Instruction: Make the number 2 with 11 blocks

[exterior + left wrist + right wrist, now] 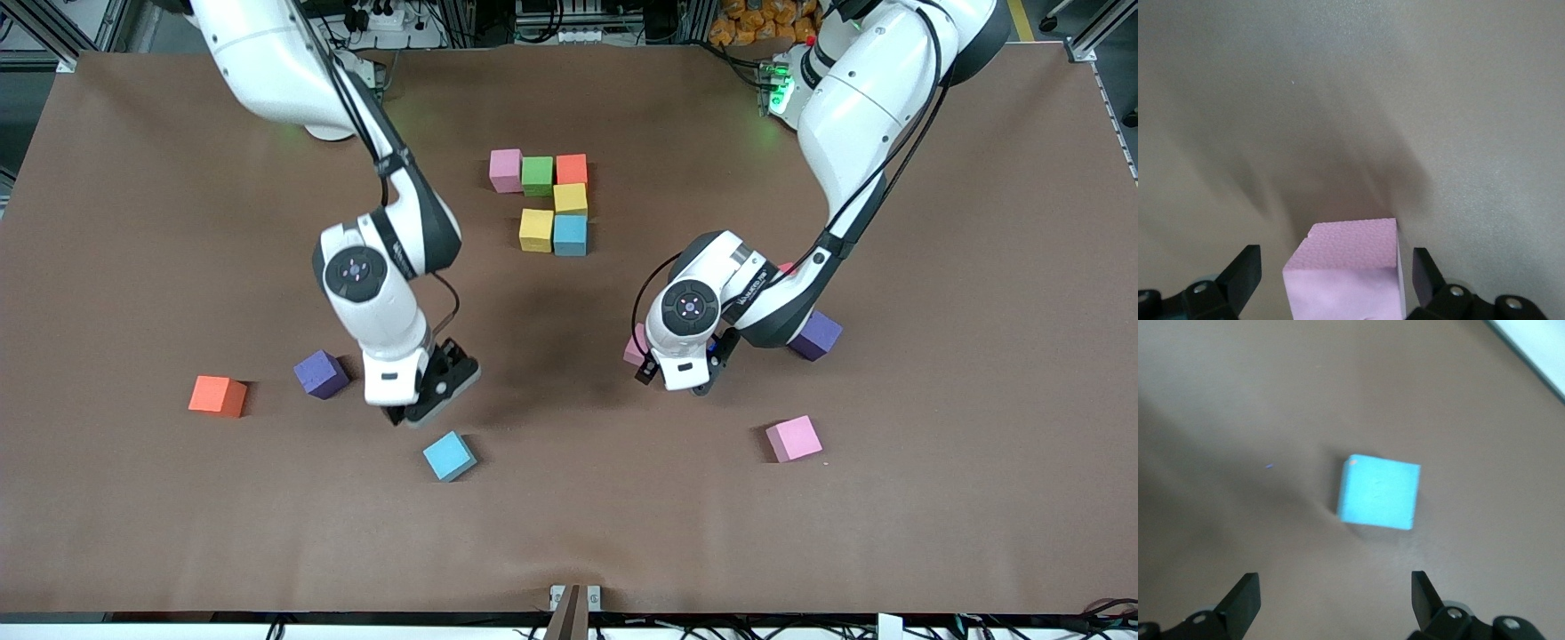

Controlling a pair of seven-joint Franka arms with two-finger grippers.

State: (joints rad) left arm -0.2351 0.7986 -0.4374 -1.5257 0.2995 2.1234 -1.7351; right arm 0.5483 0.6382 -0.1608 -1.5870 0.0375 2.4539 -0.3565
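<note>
Six blocks touch near the table's middle: pink [506, 170], green [537, 175], orange [572, 169], yellow [570, 199], yellow [536, 229] and light blue [570, 235]. My left gripper [676, 384] is low over a pink block [633, 347] that the hand mostly hides. In the left wrist view that pink block [1345, 273] sits between the open fingers [1245, 273], with a gap on each side. My right gripper [436, 400] hangs open and empty well above the table. A loose light blue block [449, 455] [1378, 492] lies ahead of its fingertips [1245, 600].
Loose blocks lie around: orange [218, 396] and purple [321, 373] toward the right arm's end, purple [816, 335] beside the left arm's wrist, and pink [793, 438] nearer the front camera. The brown table mat [569, 551] is bare along the front edge.
</note>
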